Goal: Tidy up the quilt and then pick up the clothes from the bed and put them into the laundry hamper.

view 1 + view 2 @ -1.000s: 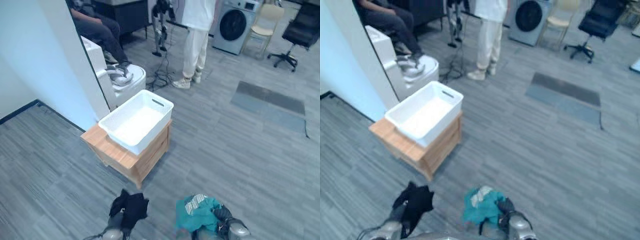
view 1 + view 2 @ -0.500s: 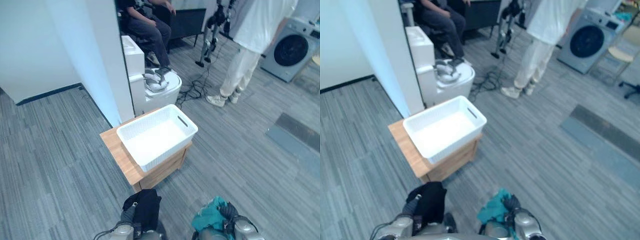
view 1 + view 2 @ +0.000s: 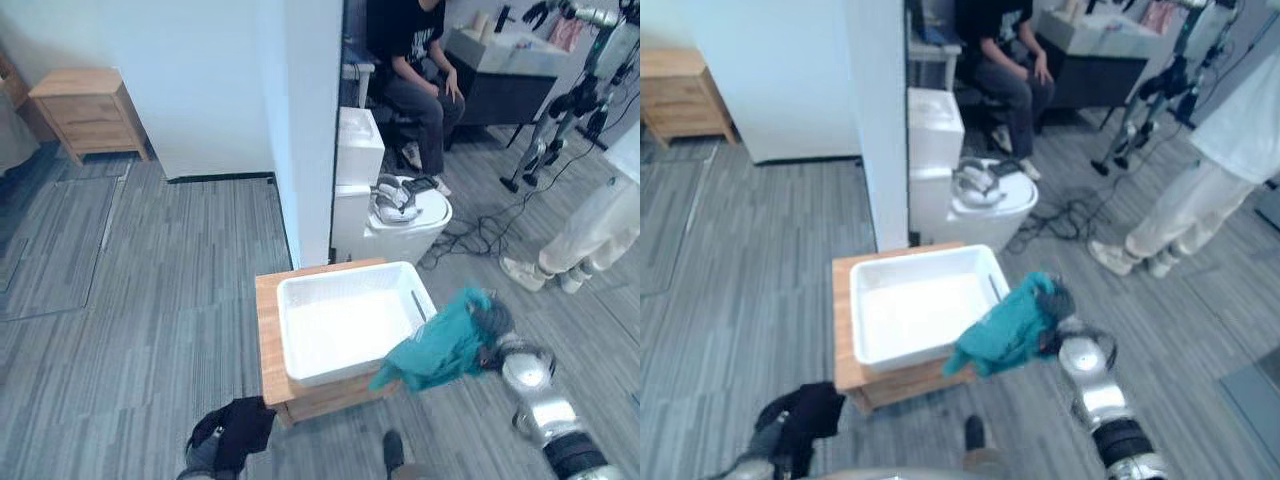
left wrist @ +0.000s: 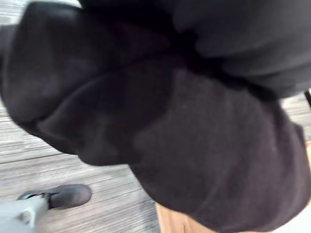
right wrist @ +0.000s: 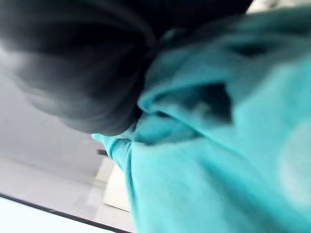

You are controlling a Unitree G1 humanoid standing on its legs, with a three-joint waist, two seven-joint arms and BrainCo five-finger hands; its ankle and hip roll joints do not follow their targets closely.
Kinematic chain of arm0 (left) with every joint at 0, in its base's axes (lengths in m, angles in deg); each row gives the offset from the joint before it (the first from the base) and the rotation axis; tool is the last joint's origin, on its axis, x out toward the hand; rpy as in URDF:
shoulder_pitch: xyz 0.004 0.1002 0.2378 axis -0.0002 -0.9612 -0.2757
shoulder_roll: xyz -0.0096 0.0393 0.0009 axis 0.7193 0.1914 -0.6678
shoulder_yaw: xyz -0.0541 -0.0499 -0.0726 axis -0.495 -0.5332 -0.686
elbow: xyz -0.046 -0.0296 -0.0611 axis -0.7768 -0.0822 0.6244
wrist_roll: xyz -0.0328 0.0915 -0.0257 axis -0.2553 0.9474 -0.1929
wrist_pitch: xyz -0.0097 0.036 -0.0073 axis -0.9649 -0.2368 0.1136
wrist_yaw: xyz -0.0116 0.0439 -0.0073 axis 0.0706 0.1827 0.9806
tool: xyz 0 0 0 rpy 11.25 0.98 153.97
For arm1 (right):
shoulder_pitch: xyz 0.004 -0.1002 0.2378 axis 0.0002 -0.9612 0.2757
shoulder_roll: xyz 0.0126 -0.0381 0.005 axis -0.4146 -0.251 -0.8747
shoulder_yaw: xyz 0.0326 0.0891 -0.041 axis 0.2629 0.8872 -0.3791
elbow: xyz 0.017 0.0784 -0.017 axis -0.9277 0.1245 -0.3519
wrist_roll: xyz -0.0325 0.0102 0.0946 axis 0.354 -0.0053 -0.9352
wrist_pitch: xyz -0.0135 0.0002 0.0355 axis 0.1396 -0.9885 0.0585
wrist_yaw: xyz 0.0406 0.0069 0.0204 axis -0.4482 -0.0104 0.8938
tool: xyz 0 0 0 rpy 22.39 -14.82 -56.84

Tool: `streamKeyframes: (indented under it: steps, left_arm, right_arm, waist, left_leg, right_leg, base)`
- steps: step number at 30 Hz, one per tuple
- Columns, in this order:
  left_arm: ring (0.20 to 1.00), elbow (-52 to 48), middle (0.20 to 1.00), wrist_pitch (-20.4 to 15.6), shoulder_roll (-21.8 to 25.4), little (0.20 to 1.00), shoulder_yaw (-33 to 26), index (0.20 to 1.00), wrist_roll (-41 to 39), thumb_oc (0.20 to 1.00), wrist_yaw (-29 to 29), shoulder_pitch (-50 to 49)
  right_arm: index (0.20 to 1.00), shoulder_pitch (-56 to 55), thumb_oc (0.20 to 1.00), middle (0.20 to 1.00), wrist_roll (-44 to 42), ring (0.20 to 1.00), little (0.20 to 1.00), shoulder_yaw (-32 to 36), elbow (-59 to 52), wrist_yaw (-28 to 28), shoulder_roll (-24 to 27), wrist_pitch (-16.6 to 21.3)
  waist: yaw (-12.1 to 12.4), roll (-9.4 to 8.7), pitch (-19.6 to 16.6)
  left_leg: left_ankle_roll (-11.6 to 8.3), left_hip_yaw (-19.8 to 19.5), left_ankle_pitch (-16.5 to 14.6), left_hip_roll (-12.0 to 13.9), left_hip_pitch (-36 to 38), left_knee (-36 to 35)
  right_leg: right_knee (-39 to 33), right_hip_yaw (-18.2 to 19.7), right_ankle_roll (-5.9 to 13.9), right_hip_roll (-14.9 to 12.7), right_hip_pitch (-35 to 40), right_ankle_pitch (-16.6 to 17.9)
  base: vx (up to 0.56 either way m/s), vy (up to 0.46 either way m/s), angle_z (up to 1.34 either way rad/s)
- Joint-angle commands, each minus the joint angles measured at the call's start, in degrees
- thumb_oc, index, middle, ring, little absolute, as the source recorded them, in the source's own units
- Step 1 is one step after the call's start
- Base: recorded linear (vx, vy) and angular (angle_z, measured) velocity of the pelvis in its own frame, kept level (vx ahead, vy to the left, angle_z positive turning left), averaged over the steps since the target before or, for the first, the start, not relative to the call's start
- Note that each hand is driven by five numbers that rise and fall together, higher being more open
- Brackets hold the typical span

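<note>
The crumpled teal cloth garment (image 3: 438,345) hangs bunched in the right hand (image 3: 492,322), whose fingers are curled into its upper end; it looks light, limp and likely to snag, so a grip at the gathered top suits it. Its long axis slants down from the hand toward the near right corner of the white perforated plastic hamper (image 3: 351,322), just beside and below the hand, on a low wooden stand (image 3: 267,330). The left hand (image 3: 203,459), low and well apart, is wrapped in a black garment (image 3: 238,430); its fingers I cannot tell.
</note>
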Motion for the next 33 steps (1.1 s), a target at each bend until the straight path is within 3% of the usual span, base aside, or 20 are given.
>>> streamKeyframes:
  steps: [1, 4, 5, 6, 7, 10, 17, 18, 19, 25, 26, 27, 28, 30, 31, 33]
  left_arm:
    - [0.2, -1.5, 0.2, -3.3, 2.3, 0.2, 1.5, 0.2, -2.5, 0.2, -1.9, 5.0]
    - [0.2, -1.6, 0.2, -3.3, 2.7, 0.2, 2.0, 0.2, -3.1, 0.2, -1.9, 5.2]
    - [0.2, -1.9, 0.2, -3.1, 3.0, 0.2, 2.2, 0.2, -4.4, 0.2, -1.9, 5.7]
    - [0.2, -1.9, 0.2, -3.1, 3.0, 0.2, 2.2, 0.2, -4.4, 0.2, -1.9, 5.8]
    - [0.2, -2.8, 0.2, -2.9, 3.2, 0.2, 2.4, 0.2, -5.1, 0.2, -2.5, 5.7]
    - [0.2, -7.4, 0.2, -3.4, 4.2, 0.2, 3.0, 0.2, -7.1, 0.2, -3.6, 4.9]
    - [0.2, -18.3, 0.2, -5.1, 7.2, 0.2, 3.5, 0.2, -10.4, 0.2, -4.7, 2.1]
    - [0.2, -21.0, 0.2, -5.4, 7.6, 0.2, 3.6, 0.2, -12.3, 0.2, -5.5, 2.2]
    - [0.2, -27.0, 0.2, -4.9, 8.7, 0.2, 3.7, 0.2, -16.3, 0.2, -7.4, 2.4]
    - [0.2, -44.1, 0.2, -3.6, 14.3, 0.2, 4.6, 0.2, -17.2, 0.2, -11.0, 1.3]
    - [0.2, -51.1, 0.2, -3.5, 16.4, 0.2, 4.4, 0.2, -14.7, 0.2, -11.4, 0.9]
    - [0.2, -51.1, 0.2, -3.5, 16.4, 0.2, 4.4, 0.2, -14.7, 0.2, -11.4, 0.9]
    - [0.2, -53.6, 0.2, -3.5, 17.2, 0.2, 4.0, 0.2, -12.9, 0.2, -11.5, 1.4]
    - [0.2, -57.6, 0.2, -2.7, 19.3, 0.2, 3.3, 0.2, -7.6, 0.2, -13.0, 3.2]
    - [0.2, -57.7, 0.2, -2.7, 19.3, 0.2, 3.5, 0.2, -7.6, 0.2, -13.0, 3.2]
    - [0.2, -61.0, 0.2, -3.3, 19.4, 0.2, 4.1, 0.2, -6.1, 0.2, -14.5, 6.7]
  right_arm:
    - [0.2, 12.1, 0.2, 0.2, 1.9, 0.2, 0.2, -1.6, -6.9, 3.6, 2.9, 2.0]
    - [0.2, 16.2, 0.2, 0.2, 1.3, 0.2, 0.2, -3.6, -5.6, 3.8, 3.7, 1.2]
    - [0.2, 18.8, 0.2, 0.2, 1.0, 0.2, 0.2, -4.9, -3.1, 3.5, 3.9, 0.5]
    - [0.2, 19.0, 0.2, 0.2, 1.0, 0.2, 0.2, -4.9, -3.0, 3.5, 3.9, 0.6]
    - [0.2, 20.8, 0.2, 0.2, 1.5, 0.2, 0.2, -5.7, -2.2, 3.7, 4.5, -0.1]
    - [0.2, 25.9, 0.2, 0.2, 3.5, 0.2, 0.2, -7.9, 6.1, 3.3, 4.7, -1.2]
    - [0.2, 33.3, 0.2, 0.2, 2.3, 0.2, 0.2, -11.3, 21.5, 4.1, 3.7, -1.7]
    - [0.464, 34.8, 0.464, 0.464, 1.5, 0.464, 0.464, -11.4, 25.2, 3.8, 3.2, -1.9]
    - [1.0, 37.7, 1.0, 1.0, 0.5, 1.0, 1.0, -11.7, 31.6, 3.1, 2.1, -3.2]
    - [1.0, 39.0, 1.0, 1.0, 3.8, 1.0, 1.0, -12.7, 30.8, 1.5, 2.2, -4.0]
    - [1.0, 36.9, 1.0, 1.0, 12.6, 1.0, 1.0, -13.6, 25.0, -0.3, 3.7, -4.5]
    - [1.0, 36.9, 1.0, 1.0, 12.6, 1.0, 1.0, -13.6, 25.0, -0.3, 3.7, -4.6]
    - [1.0, 35.3, 1.0, 1.0, 20.5, 1.0, 1.0, -15.1, 19.9, 0.5, 6.4, -5.2]
    - [1.0, 26.7, 1.0, 1.0, 30.3, 1.0, 1.0, -11.8, 10.0, 4.1, 10.3, -6.8]
    - [1.0, 26.4, 1.0, 1.0, 30.4, 1.0, 1.0, -11.5, 9.6, 4.2, 10.3, -6.9]
    - [1.0, 18.1, 1.0, 1.0, 33.1, 1.0, 1.0, -7.1, 2.5, 5.9, 13.2, -5.6]
  waist:
    - [1.9, -0.92, 2.3]
    - [2.2, -1.06, 3.7]
    - [2.4, -1.0, 5.2]
    - [2.2, -1.0, 5.3]
    - [2.0, -0.69, 5.3]
    - [3.0, 0.58, 6.0]
    - [4.9, 3.67, 6.6]
    - [5.2, 4.19, 6.8]
    - [5.5, 5.2, 6.9]
    - [5.0, 6.62, 6.6]
    - [4.2, 6.67, 6.3]
    - [4.3, 6.67, 6.2]
    - [3.7, 6.46, 6.0]
    - [1.8, 5.85, 5.0]
    - [2.1, 5.84, 4.9]
    - [-0.4, 5.1, 3.7]
  left_leg:
    - [-2.95, 0.8, 2.0, 6.0, -3.8, -0.3]
    - [-3.27, 1.3, 2.3, 6.0, -6.4, 2.6]
    - [-3.24, 5.3, 3.0, 5.7, -9.1, 5.1]
    - [-3.24, 5.2, 2.9, 5.7, -9.2, 5.3]
    - [-3.36, 8.3, 3.4, 6.2, -8.9, 3.8]
    - [-3.49, 9.5, 6.0, 6.9, -9.7, 1.4]
    - [-3.67, 9.8, 7.4, 6.6, -10.4, -0.7]
    - [-3.77, 9.7, 7.6, 6.6, -10.9, -0.7]
    - [-3.92, 9.4, 7.7, 6.6, -11.7, -0.7]
    - [-4.21, 9.5, 7.8, 7.1, -11.7, -0.7]
    - [-4.2, 9.7, 7.5, 7.3, -11.0, -0.7]
    - [-4.2, 9.7, 7.5, 7.3, -11.1, -0.7]
    - [-4.19, 9.9, 7.3, 7.5, -10.6, -0.7]
    - [-4.05, 10.4, 6.4, 7.6, -8.9, -0.7]
    - [-4.02, 10.4, 6.6, 7.6, -9.2, -0.7]
    - [-3.86, 11.3, 5.4, 7.4, -7.5, -0.7]
  right_leg:
    - [-0.2, -3.6, 1.05, -1.4, 5.3, -13.7]
    - [-0.2, -6.0, 0.44, -1.8, 6.1, -14.6]
    - [-0.2, -8.4, -0.05, -2.4, 7.1, -15.4]
    - [-0.2, -8.5, -0.05, -2.4, 7.1, -15.4]
    - [-0.2, -9.8, -0.13, -2.3, 7.5, -15.5]
    - [-0.2, -12.2, -0.03, -2.2, 6.9, -15.1]
    - [-0.2, -13.2, 0.55, -2.2, 5.1, -14.3]
    - [-0.2, -13.3, 0.57, -2.3, 4.7, -14.2]
    - [-0.2, -13.5, 0.53, -2.5, 3.9, -14.1]
    - [-0.2, -13.5, 0.61, -2.5, 4.0, -14.3]
    - [-0.2, -13.2, 0.59, -2.4, 4.4, -14.6]
    - [-0.2, -13.2, 0.58, -2.4, 4.4, -14.6]
    - [-0.2, -12.8, 0.59, -2.3, 4.7, -14.8]
    - [-0.2, -11.9, 0.57, -2.1, 5.7, -15.3]
    - [-0.2, -11.8, 0.5, -2.1, 5.4, -15.1]
    - [-0.2, -10.7, 0.66, -2.1, 6.0, -15.2]
  base:
    - [0.07, -0.226, 0.14]
    - [-0.04, -0.146, 0.29]
    - [-0.08, -0.046, 0.67]
    - [-0.09, -0.057, 0.99]
    - [-0.02, -0.026, 1.07]
    - [-0.03, -0.021, 0.5]
    - [0.01, 0.019, 0.17]
    - [-0.06, 0.031, 0.07]
    - [-0.04, 0.031, 0.13]
    - [0.01, 0.013, 0.1]
    - [0.01, 0.0, -0.04]
    - [0.03, -0.006, -0.07]
    - [0.04, -0.014, -0.06]
    - [0.09, -0.025, -0.15]
    - [0.12, -0.032, -0.16]
    - [0.08, -0.024, -0.18]
